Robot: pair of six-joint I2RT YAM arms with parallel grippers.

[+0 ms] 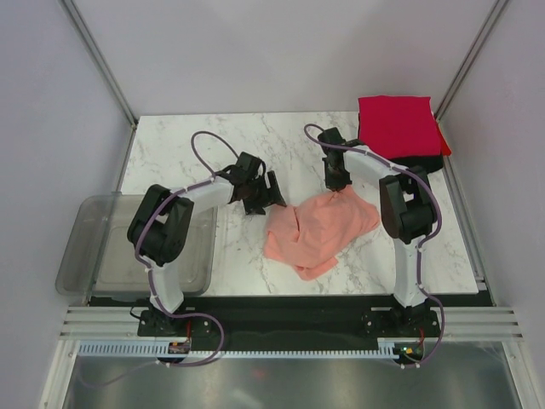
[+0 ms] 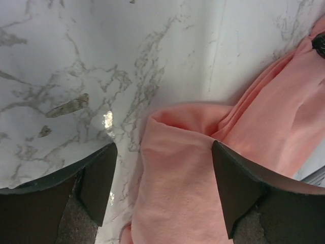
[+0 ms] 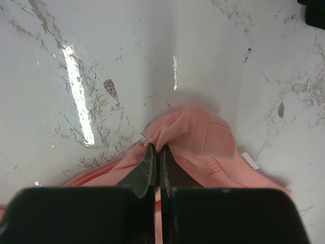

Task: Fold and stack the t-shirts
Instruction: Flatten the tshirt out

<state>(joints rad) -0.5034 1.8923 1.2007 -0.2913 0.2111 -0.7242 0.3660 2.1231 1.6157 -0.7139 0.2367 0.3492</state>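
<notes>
— salmon-pink t-shirt (image 1: 319, 234) – where's it at rn?
— crumpled in a heap mid table (image 1: 187, 145), btwn the two arms. not flat, not folded yet. red t-shirt (image 1: 398, 123) sits folded at the far right corner on top of a black t-shirt (image 1: 421, 162), well apart from it.
— grippers?
— right gripper (image 3: 156, 150) is pinched tight on a small tuck of the pink cloth, just beside the ribbed collar, at the heap's far edge. left gripper (image 2: 162, 152) is spread wide w/ nothing in it – hangs over the heap's left edge, one finger over bare marble, other over cloth, a rolled fold btwn them.
— so what could go wrong?
— few things imo. right pinch looks thin, so a quick lift could pull it out & drop the tee. can't tell how many layers it's got – if front & back both, shirt won't open up. left side: if it closes on that rolled fold it prob grabs a doubled layer, not a clean hem or shoulder, and the spread comes out twisted. if it comes down off-centre, the outer finger just scrapes marble, no cloth.
— stack safe?
— prob, unless the right arm swings the tee back toward it. tub (image 1: 85, 247) at the left is out of the way.
</notes>
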